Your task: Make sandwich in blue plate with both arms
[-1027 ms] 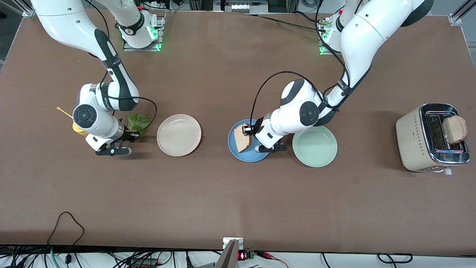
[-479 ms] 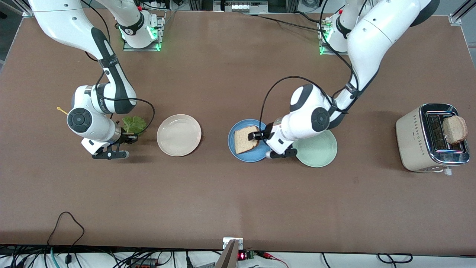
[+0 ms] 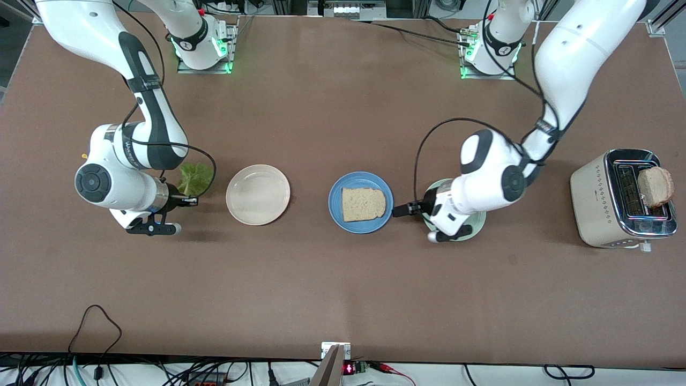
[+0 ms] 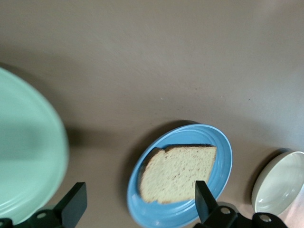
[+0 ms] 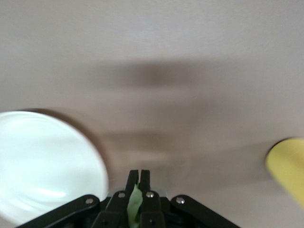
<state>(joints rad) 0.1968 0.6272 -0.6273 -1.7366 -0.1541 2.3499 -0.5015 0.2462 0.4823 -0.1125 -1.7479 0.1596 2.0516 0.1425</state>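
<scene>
One bread slice lies on the blue plate; the lettuce is up in the right gripper.

The bread slice (image 3: 364,203) lies flat on the blue plate (image 3: 336,214), between the cream plate (image 3: 258,194) and the mint-green plate (image 3: 476,222). The left gripper (image 3: 403,209) hangs between the blue and mint-green plates, jaws spread wide and empty. The right gripper (image 3: 187,200) is clamped on the lettuce leaf (image 3: 194,177), over the table beside the cream plate. A second slice (image 3: 655,186) stands in the toaster (image 3: 595,201) at the left arm's end.
</scene>
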